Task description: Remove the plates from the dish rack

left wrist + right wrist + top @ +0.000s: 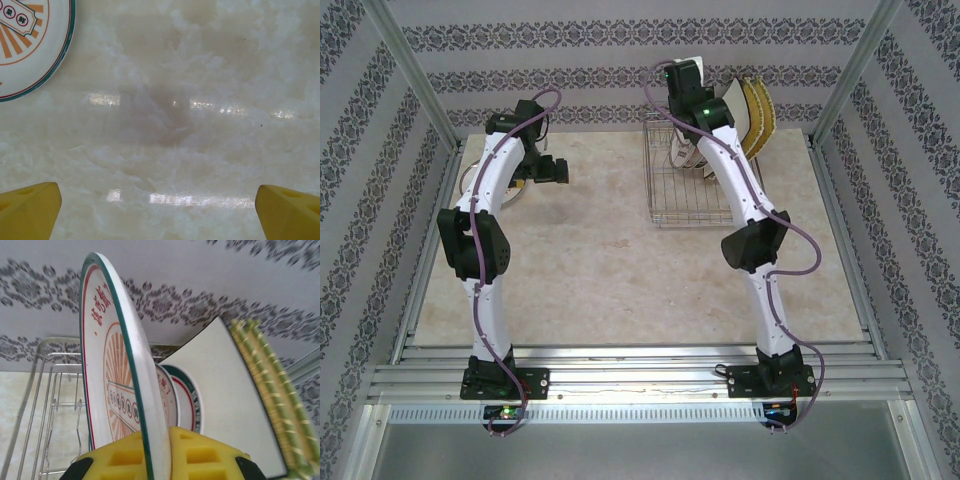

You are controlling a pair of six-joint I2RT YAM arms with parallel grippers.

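Observation:
My right gripper is shut on the rim of a round white plate with an orange sunburst and a green edge, held upright over the dish rack. Behind it stand two more round plates, a white square plate and yellow woven square plates. From above, the right gripper sits over the rack at the back. My left gripper hangs open above bare table, its yellow fingers wide apart. A green-rimmed plate lies flat at its upper left.
The marble-look tabletop spreads between the arms and in front of the rack. Patterned walls and metal posts close in the back and sides. The left arm bends over the table's far left part.

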